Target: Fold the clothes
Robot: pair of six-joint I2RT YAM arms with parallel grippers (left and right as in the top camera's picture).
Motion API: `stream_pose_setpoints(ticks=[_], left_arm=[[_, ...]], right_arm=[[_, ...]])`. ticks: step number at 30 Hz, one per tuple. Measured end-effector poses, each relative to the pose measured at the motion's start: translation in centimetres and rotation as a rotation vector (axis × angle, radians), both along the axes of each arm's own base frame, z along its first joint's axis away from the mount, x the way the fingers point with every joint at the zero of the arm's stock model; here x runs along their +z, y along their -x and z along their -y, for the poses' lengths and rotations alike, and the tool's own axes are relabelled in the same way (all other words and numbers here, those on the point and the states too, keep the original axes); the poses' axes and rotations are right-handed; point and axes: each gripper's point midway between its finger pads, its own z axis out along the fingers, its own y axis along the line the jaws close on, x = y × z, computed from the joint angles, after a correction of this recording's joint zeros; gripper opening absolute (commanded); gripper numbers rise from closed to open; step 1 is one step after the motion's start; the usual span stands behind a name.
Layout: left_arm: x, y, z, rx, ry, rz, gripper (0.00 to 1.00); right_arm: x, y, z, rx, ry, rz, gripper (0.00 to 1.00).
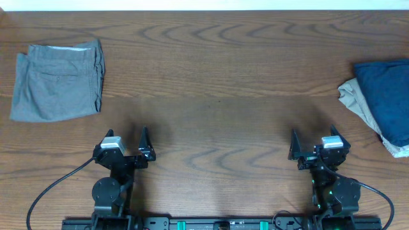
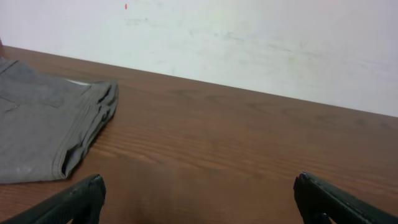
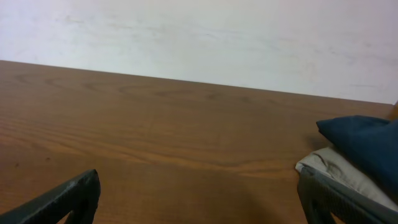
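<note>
Shorts of soft mid-grey woven cloth (image 1: 57,80) sit folded square at the far left corner of the wood-grain table (image 1: 211,76); black left gripper (image 1: 125,143) and black right gripper (image 1: 314,144) both gape wide, empty.

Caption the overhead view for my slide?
Folded mid-grey woven shorts far left, dark blue cloth atop beige cloth far right; left claw and right claw open, empty.

I see mid-grey shorts (image 1: 57,80) with a pale waistband lining, a brown table (image 1: 217,76) with dark swirling grain, a navy garment (image 1: 386,96), a beige garment (image 1: 358,102), and a white wall (image 2: 249,37)
</note>
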Motion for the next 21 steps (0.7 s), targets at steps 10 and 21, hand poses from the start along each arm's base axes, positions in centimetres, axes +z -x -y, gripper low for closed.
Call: stream_pose_setpoints(ticks=[10, 21], left_arm=[[0.00, 0.00, 0.00, 0.000, 0.000, 0.000, 0.98], [0.05, 0.00, 0.01, 0.000, 0.002, 0.001, 0.98]], right_arm=[[-0.01, 0.00, 0.00, 0.000, 0.000, 0.000, 0.99], [0.02, -0.01, 0.00, -0.006, -0.084, -0.006, 0.99]])
